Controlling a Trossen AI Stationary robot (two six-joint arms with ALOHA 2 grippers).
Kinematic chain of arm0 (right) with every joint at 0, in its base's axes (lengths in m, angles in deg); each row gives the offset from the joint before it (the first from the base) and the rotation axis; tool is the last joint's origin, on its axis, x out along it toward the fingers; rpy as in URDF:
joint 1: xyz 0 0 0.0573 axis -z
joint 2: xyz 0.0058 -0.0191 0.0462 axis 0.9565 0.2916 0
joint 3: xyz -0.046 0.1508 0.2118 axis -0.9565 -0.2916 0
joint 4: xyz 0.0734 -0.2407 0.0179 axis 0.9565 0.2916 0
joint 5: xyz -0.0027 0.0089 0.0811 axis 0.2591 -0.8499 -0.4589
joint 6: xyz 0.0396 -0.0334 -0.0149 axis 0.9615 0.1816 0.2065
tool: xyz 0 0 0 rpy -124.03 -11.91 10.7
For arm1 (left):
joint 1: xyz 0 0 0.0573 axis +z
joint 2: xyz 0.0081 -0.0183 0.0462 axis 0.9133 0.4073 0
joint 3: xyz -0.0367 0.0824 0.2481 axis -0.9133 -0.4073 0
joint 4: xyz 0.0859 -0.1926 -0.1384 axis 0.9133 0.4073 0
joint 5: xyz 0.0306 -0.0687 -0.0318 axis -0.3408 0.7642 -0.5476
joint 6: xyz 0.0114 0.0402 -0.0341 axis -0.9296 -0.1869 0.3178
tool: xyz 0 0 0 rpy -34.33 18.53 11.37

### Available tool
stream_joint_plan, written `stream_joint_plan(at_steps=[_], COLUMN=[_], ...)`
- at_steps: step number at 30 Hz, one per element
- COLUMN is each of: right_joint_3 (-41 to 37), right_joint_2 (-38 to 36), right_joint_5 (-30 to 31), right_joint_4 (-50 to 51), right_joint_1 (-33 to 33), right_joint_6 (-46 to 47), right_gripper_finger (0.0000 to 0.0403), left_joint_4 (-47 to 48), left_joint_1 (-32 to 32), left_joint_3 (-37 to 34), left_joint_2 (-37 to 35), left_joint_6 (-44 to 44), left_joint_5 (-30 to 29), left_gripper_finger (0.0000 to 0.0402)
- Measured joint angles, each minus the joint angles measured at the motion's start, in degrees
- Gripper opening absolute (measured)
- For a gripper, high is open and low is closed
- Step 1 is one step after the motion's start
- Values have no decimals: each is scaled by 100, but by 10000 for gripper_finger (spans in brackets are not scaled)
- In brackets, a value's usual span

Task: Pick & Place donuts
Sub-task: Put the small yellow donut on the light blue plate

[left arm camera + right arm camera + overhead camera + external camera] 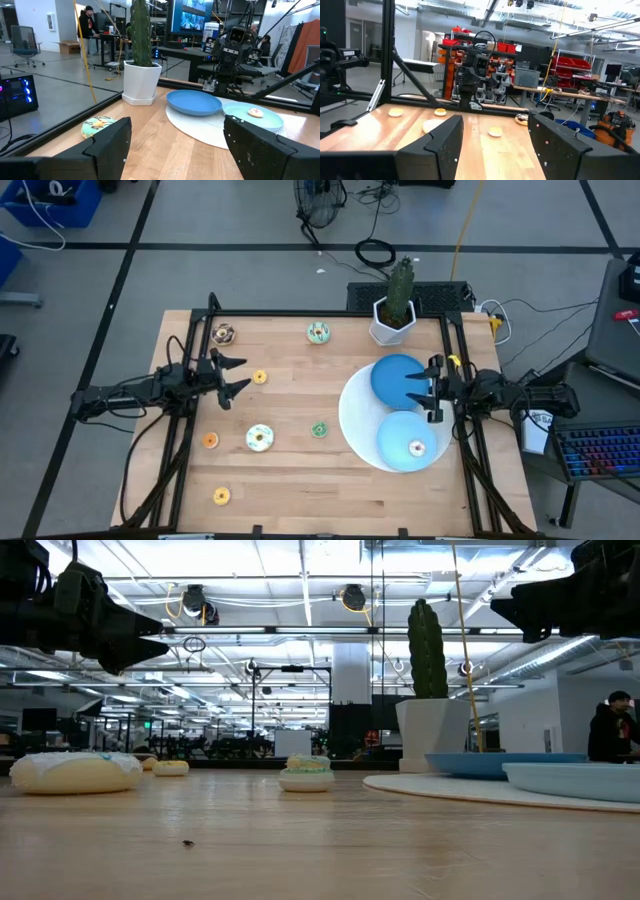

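Several small ring donuts lie flat on the wooden table: a chocolate one (225,333), a green-and-white one (318,332), an orange-yellow one (260,377), an orange one (210,440), a larger white one (260,438), a green one (319,430) and a yellow one (221,496). A pale donut (416,448) rests on the nearer blue plate (400,465). My left gripper (235,376) hovers open at the table's left, beside the orange-yellow donut. My right gripper (432,391) hovers open over the two blue plates, holding nothing.
A second blue plate (392,366) overlaps the first; both sit on a large white disc (355,420). A cactus in a white pot (393,320) stands at the far edge. Black frame rails run along the table's left and right sides. People stand in the room behind.
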Motion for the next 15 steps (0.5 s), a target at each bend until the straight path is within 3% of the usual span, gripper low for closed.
stream_joint_plan(at_steps=[15], right_joint_3=[-94], right_joint_2=[0], right_joint_5=[0], right_joint_4=[526], right_joint_1=[0], right_joint_6=[-70], right_gripper_finger=[213], left_joint_4=[1], left_joint_1=[1], left_joint_3=[0], left_joint_2=[1], left_joint_6=[0], left_joint_5=[2], left_gripper_finger=[310])
